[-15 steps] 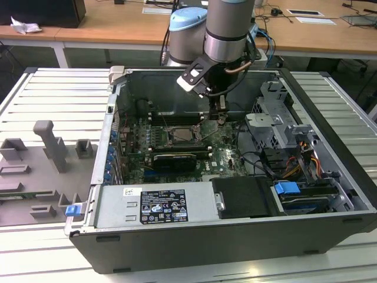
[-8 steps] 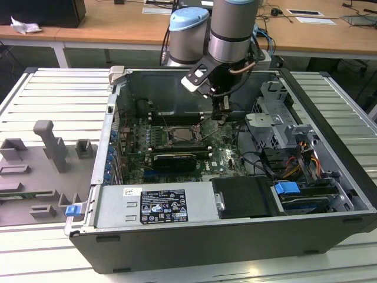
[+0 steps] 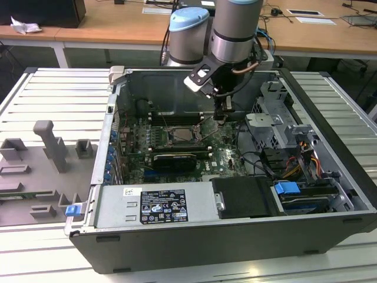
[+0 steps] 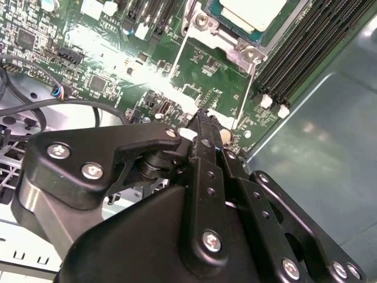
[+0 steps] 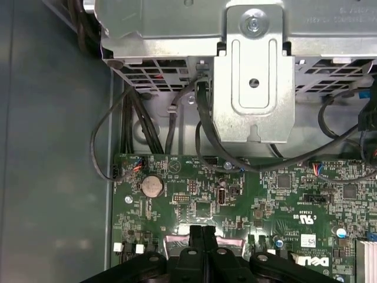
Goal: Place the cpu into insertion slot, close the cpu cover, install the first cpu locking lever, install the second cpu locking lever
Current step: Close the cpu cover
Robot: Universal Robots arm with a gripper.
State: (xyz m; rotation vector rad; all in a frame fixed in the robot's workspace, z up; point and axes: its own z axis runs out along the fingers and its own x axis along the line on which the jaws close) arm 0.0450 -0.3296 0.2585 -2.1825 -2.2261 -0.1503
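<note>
Bright, even room light fills the exterior view; the case [image 3: 235, 247] interior lies in soft shadow. In the second wrist view, white glare washes the motherboard [image 4: 206, 71] beyond the claw [image 4: 203, 124].

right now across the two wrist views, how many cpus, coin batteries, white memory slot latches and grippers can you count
small square cpu with a dull silver-beige metal top: 1
round silver coin battery: 1
white plastic latches on the long black memory slots: 4
black gripper: 1
total: 7
</note>
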